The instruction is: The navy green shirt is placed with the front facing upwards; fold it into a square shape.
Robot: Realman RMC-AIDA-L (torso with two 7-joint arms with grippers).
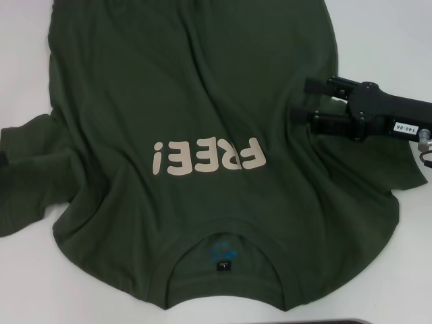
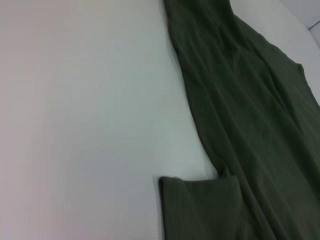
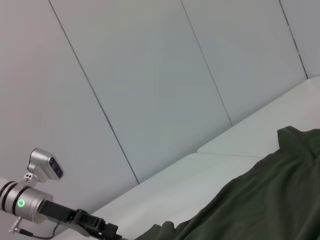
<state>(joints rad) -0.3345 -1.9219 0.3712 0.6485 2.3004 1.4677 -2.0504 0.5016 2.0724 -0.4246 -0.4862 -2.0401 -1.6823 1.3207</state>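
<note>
One garment occupies the white bench (image 1: 405, 27): the navy green shirt (image 1: 202, 88), spread front side up, with cream block letters "FREE!" (image 1: 206, 156) across the chest, reading upside down in the head view. The collar (image 1: 226, 239) lies at the edge nearest the robot, and a blue print (image 1: 220, 250) and a small black tag (image 1: 223, 266) are visible inside it. The hem end runs out of the head view at the far side. The fabric is creased and not fully flat. The sleeve (image 1: 30, 179) on the robot's left is bunched and folded over on itself.

The right gripper (image 1: 302, 99) hangs at the shirt's right side, level with the lettering. Its two black fingers (image 1: 325, 119) stand apart, with a clear gap between them, and they grip nothing. The fingertips point inward over the cloth; whether they touch the fabric cannot be told. The lettering lies just beside the fingertips, toward the robot's left, and the collar lies nearer the robot than the fingers. The shirt's right sleeve spreads out beneath and behind the fingers.

The left gripper shows in the right wrist view. The left wrist view shows a sleeve cuff and side edge of the shirt on bare bench. The right wrist view shows shirt folds, the bench edge, a panelled wall (image 3: 150, 75) and part of the left arm (image 3: 30, 200) farther off.
</note>
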